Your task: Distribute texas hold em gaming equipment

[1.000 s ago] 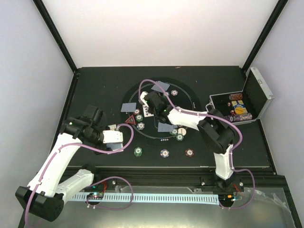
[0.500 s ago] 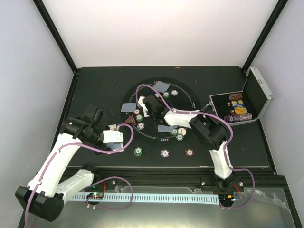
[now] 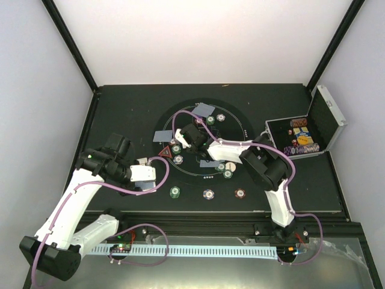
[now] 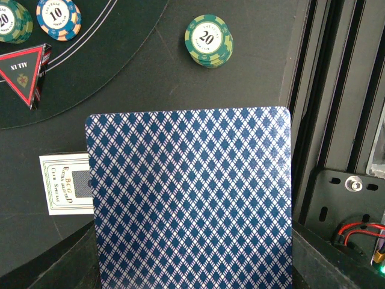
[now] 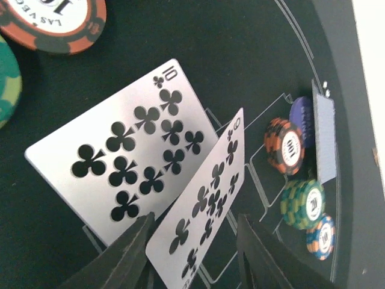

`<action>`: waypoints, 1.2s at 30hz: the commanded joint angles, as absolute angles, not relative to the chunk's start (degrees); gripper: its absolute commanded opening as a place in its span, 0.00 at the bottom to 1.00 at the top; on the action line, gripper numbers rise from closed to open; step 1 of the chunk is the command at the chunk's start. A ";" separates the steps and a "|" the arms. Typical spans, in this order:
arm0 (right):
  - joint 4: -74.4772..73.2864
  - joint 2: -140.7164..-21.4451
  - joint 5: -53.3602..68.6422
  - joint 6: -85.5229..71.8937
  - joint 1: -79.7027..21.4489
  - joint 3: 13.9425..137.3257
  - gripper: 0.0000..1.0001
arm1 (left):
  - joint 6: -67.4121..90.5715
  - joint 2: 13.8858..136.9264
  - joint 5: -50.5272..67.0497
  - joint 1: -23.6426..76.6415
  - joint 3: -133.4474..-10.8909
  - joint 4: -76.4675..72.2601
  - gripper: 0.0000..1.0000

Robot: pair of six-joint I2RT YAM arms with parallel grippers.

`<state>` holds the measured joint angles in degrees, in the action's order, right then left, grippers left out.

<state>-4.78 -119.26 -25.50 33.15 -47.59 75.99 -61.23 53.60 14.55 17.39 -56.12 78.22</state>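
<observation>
We judge we are dealing cards. Our right gripper (image 5: 194, 241) stands spread around a tilted club card (image 5: 204, 211) beside the ten of clubs (image 5: 129, 162), nine o'clock of the mat's (image 3: 237, 120) centre. Our left gripper (image 3: 146, 170) pinches a blue-backed deck (image 4: 192, 198) at eight o'clock. Next, lift clear.

Silver case (image 3: 329, 117) open at table (image 3: 126, 108) right; round black mat (image 3: 234, 126) centre

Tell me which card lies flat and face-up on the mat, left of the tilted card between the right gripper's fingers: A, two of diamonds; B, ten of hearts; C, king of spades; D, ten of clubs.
D: the face-up card lying on the black mat has a 10 index in its corner and black club pips.
</observation>
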 commanded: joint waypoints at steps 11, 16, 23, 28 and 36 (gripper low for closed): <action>-10.38 -105.76 -20.65 25.16 -47.48 72.99 1.00 | -61.02 52.86 14.42 17.84 -58.35 78.13 0.02; -9.28 -99.80 -23.49 9.85 -44.32 75.90 1.00 | -60.67 52.67 14.80 17.84 -58.71 78.31 0.01; -15.83 -94.51 -2.78 -17.58 -31.89 81.74 1.00 | -60.62 51.98 15.09 17.84 -59.03 78.33 0.01; -18.76 -97.10 27.77 -26.14 -28.68 83.43 1.00 | -60.56 52.02 15.96 17.84 -58.86 77.92 0.02; -5.66 -85.45 35.07 -40.47 -34.89 62.42 1.00 | -60.32 52.84 16.98 17.90 -58.54 76.59 0.02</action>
